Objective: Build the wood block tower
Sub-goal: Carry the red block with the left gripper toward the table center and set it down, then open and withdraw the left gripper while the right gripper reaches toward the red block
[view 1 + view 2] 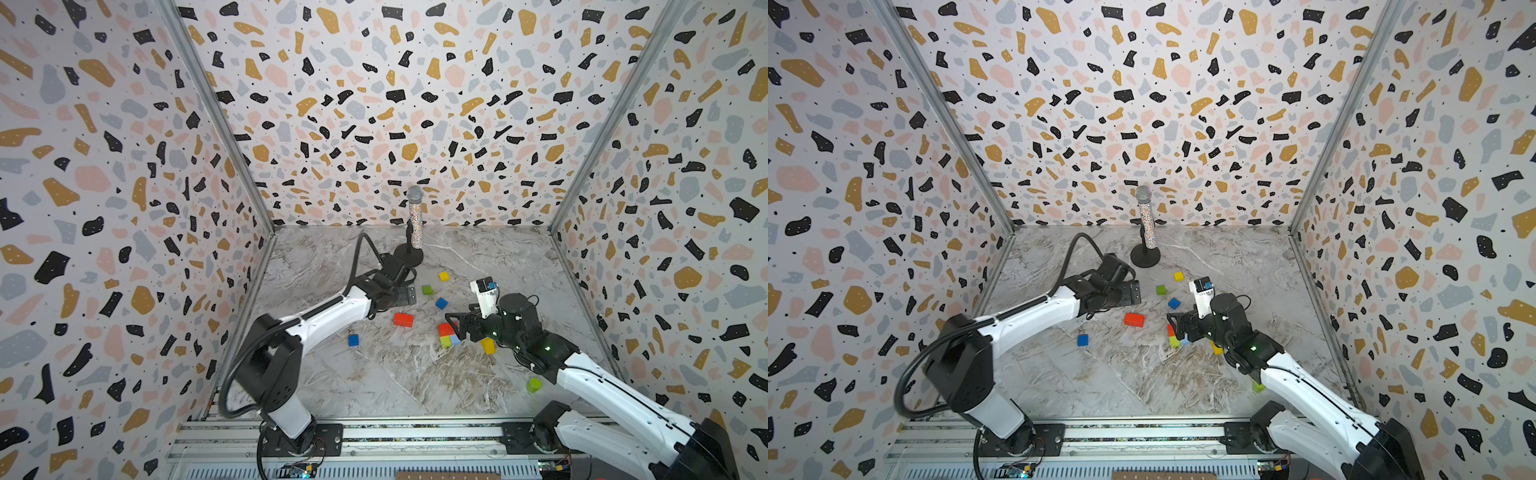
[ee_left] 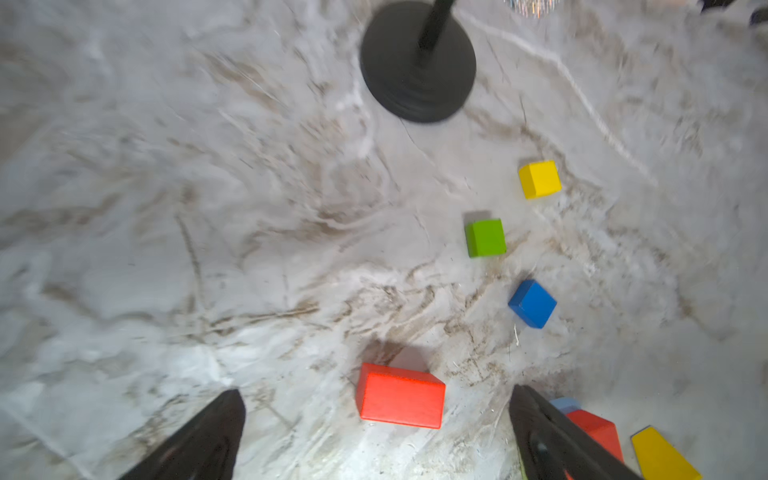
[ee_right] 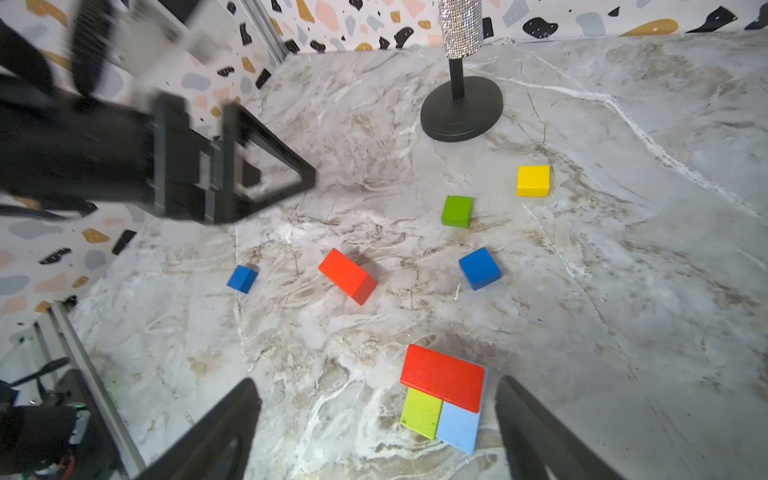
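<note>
Red stacked brick [image 3: 442,382]: atop light-blue block [image 3: 459,428], the stack's top.
Right gripper [image 3: 377,381]: spread, empty, apparently lining up.
Left gripper [image 2: 374,390]: spread, empty, near loose red brick [image 2: 401,397].

This is a robot test booth, the kind you find in a lab. Three walls [image 1: 374,104] papered in a speckled stone print meet at bare metal corner posts [image 1: 216,124] and box in a marble-look tabletop [image 1: 374,374]. Across the open front runs an aluminium rail [image 1: 415,436]. Bolted to it are a left arm [image 1: 328,318] and a right arm [image 1: 615,395], with a loose cable [image 1: 224,386] and a bare circuit board [image 1: 300,471] showing. The tabletop carries props: toy blocks [image 1: 403,319] and a glittery microphone [image 1: 414,220] on a stand.
</note>
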{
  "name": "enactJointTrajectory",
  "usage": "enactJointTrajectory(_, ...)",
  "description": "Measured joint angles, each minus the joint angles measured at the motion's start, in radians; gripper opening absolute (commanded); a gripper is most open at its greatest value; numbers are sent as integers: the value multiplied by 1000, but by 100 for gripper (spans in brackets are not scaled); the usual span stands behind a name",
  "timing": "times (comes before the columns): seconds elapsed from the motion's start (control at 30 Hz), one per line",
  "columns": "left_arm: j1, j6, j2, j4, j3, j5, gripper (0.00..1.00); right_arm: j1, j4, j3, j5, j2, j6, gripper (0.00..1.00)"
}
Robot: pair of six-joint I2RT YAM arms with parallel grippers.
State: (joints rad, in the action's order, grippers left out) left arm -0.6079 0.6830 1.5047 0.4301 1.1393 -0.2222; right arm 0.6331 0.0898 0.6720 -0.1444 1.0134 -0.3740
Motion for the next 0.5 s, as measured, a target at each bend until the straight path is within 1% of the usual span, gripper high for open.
enactJointTrajectory(0.1,55,-8,-130,-20,-96,-25,100,4,31,55,-20,92,7,44)
enactJointTrajectory(0.2,81,-18,-229,-43,-201,-33,100,21,60,103,-29,170,11,31)
enactJointTrajectory(0.3,101,-29,-296,-52,-283,-34,100,56,80,153,-38,250,16,24)
enactJointTrajectory(0.37,113,-38,-337,-56,-320,-35,100,83,88,185,-43,307,18,22)
enactJointTrajectory(0.47,129,-55,-395,-56,-336,-35,100,123,91,224,-55,396,15,20)
enactJointTrajectory(0.5,132,-65,-416,-60,-336,-37,100,133,90,233,-65,426,11,17)
